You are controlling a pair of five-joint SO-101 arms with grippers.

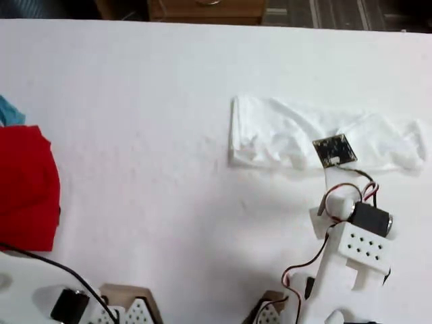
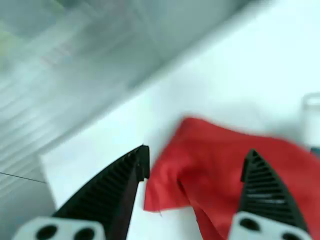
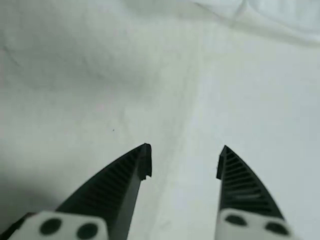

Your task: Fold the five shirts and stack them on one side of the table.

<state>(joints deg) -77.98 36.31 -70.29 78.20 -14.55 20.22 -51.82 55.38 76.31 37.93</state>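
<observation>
White shirt [image 1: 283, 131], a strip at far right, likely awaits another fold: spread right gripper [image 3: 182, 160] must pinch its near edge; left gripper [image 2: 196, 162] also spread.

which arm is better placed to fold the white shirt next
Right. The right gripper, open, is at the white shirt's near edge; the left gripper hangs over the red shirt across the table.
</observation>
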